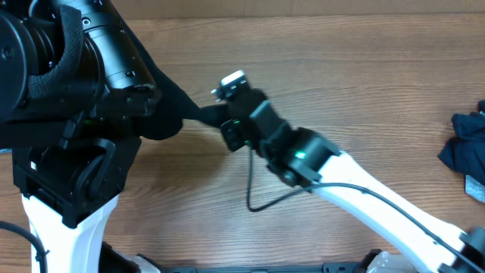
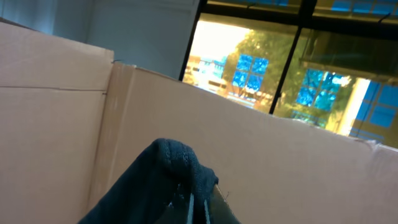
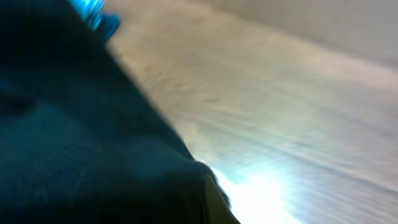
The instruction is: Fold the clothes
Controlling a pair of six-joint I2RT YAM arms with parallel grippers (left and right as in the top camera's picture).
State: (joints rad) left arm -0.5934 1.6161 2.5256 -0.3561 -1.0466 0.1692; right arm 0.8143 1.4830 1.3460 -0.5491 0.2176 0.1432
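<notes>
The black T-shirt (image 1: 170, 106) hangs in the air, stretched between my two grippers above the wooden table (image 1: 364, 83). My left gripper (image 2: 198, 210) is shut on a bunched fold of the shirt (image 2: 168, 174); it is outside the overhead view. From the lower right my right arm reaches in, and its gripper (image 1: 217, 115) is shut on the shirt's other end. In the blurred right wrist view the dark cloth (image 3: 74, 137) fills the left side, against one fingertip (image 3: 214, 198).
More clothes lie at the table's right edge: a dark navy heap (image 1: 464, 148) with a light blue piece (image 1: 475, 187) below it. A black cable (image 1: 261, 199) loops under the right arm. Behind the left gripper stand cardboard walls (image 2: 56, 118) and a window (image 2: 280, 68).
</notes>
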